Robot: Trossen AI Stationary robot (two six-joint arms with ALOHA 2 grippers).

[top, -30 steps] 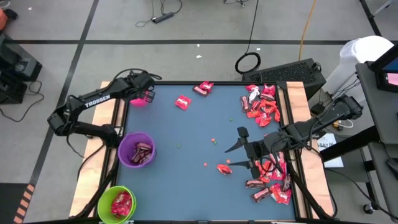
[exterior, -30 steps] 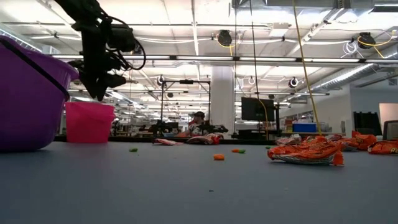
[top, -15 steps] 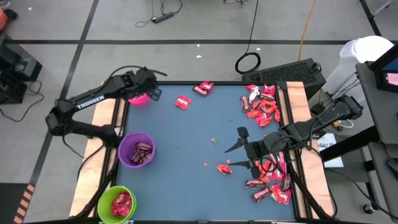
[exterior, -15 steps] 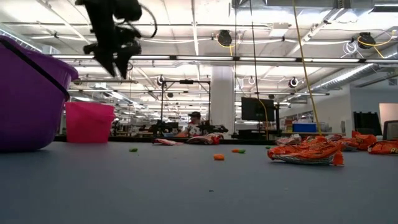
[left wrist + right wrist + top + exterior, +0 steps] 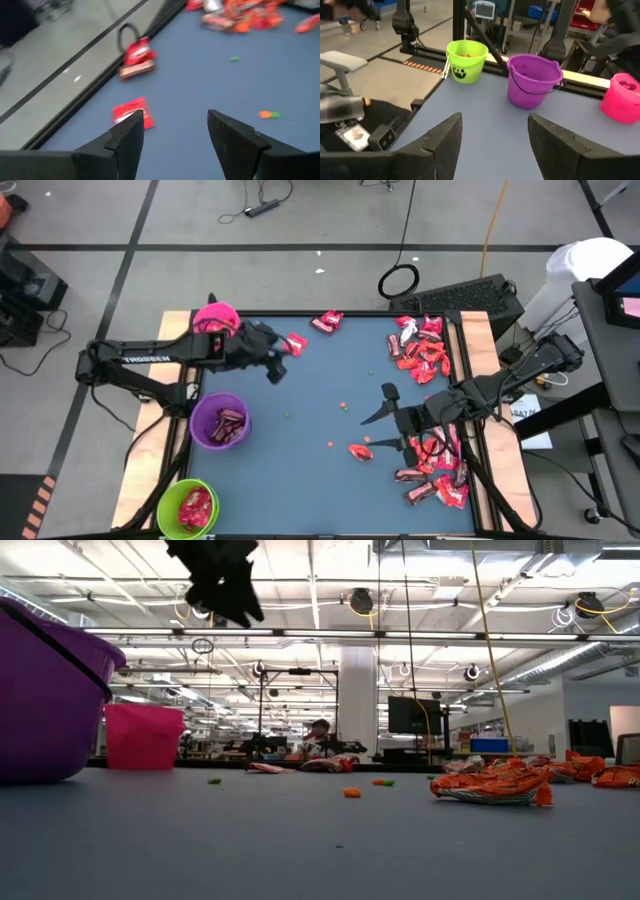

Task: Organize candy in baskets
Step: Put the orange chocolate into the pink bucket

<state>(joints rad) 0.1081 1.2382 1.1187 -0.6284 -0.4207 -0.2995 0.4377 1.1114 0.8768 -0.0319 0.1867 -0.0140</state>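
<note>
Hovering with its jaws spread and empty, the left gripper (image 5: 277, 363) hangs above the blue table (image 5: 300, 450), near a single red candy (image 5: 294, 343) by the far edge. Its arm reaches past the pink basket (image 5: 214, 316) at the table's far left corner. The right gripper (image 5: 385, 420), jaws likewise parted and holding nothing, sits over the table's right half beside a heap of wrapped candy (image 5: 436, 465). The purple basket (image 5: 218, 421) and green basket (image 5: 187, 507) on the left side each hold candy.
</note>
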